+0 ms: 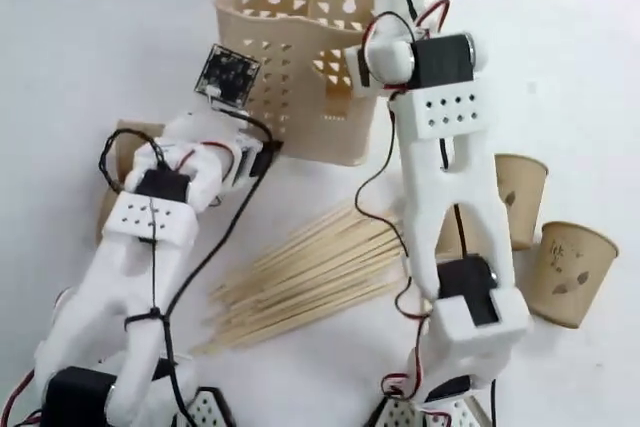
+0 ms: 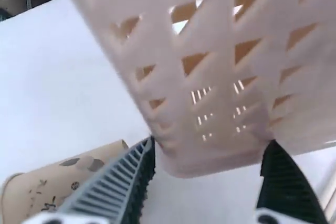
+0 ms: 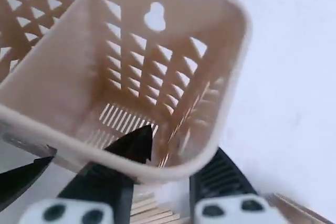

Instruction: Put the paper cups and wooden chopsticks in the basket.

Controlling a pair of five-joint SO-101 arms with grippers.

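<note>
Basket rim (image 3: 237,40) between right fingers (image 3: 220,177)

The basket (image 1: 290,57) blocks the far middle, chopsticks (image 1: 310,272) the near middle; the table (image 1: 80,47) lies open far left.

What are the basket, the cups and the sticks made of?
The basket looks like cream plastic: smooth, slightly shiny, with moulded triangle holes. The cups look like brown paper, matte with small printed marks. The chopsticks look like pale bare wood, thin and plain, though their grain is too small to see.
</note>
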